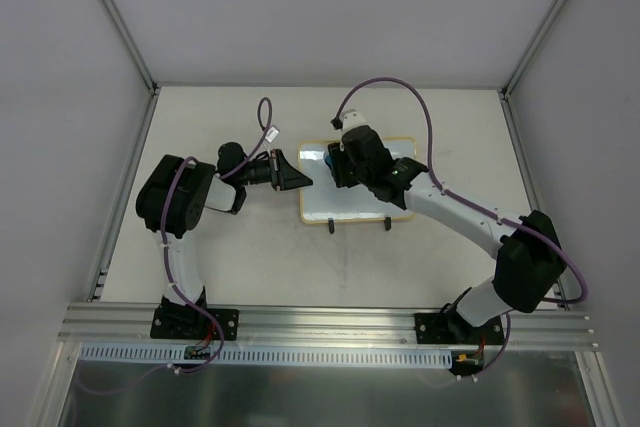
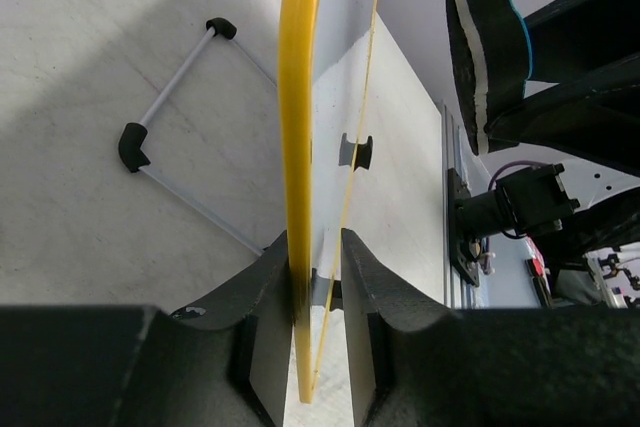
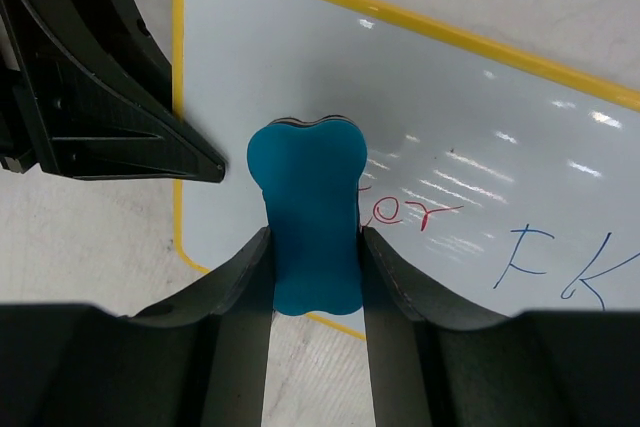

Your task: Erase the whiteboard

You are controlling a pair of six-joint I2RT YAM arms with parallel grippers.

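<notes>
Clamped the whiteboard (image 1: 345,202), on two black feet (image 1: 331,228) at the table's (image 1: 230,257) centre, by its yellow edge in the left gripper (image 2: 318,257); squeezed one blue eraser (image 3: 310,197) in the right gripper (image 3: 315,247), perhaps touching red and blue writing (image 3: 420,212).

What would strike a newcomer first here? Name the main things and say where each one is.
The teal eraser, pinched in the right gripper, is poised over the left end of the whiteboard. Just beside it on the board, red and blue handwriting is not yet wiped. The left gripper clamps the board's yellow frame at its left edge.
</notes>
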